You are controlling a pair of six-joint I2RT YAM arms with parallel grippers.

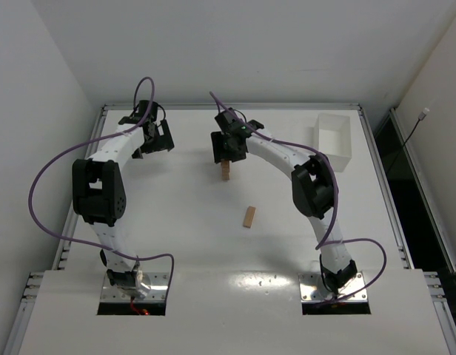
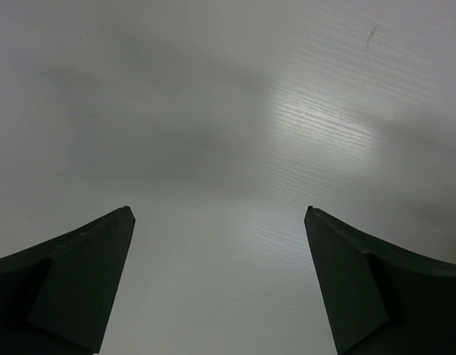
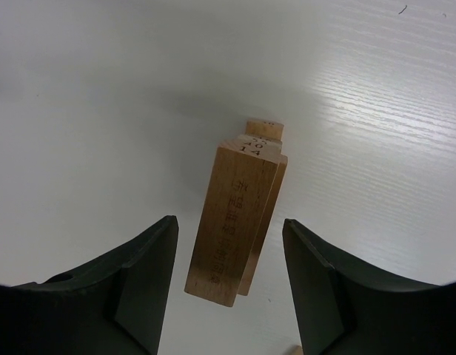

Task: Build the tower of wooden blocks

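Right wrist: right tool (image 3: 228, 222) part-open around tower (image 3: 241, 181)

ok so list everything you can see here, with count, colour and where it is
table: one, white, under everything
tray: one, white, far right of the table
stack of blocks: one, tan, mid-table; number of layers unclear
loose block: one, tan, flat on the table, nearer the arm bases than the stack
cables: two, purple, one along each arm
left arm, right arm: two, white and black
left hand: black, open over bare table
right hand: black, open, straddling the stack
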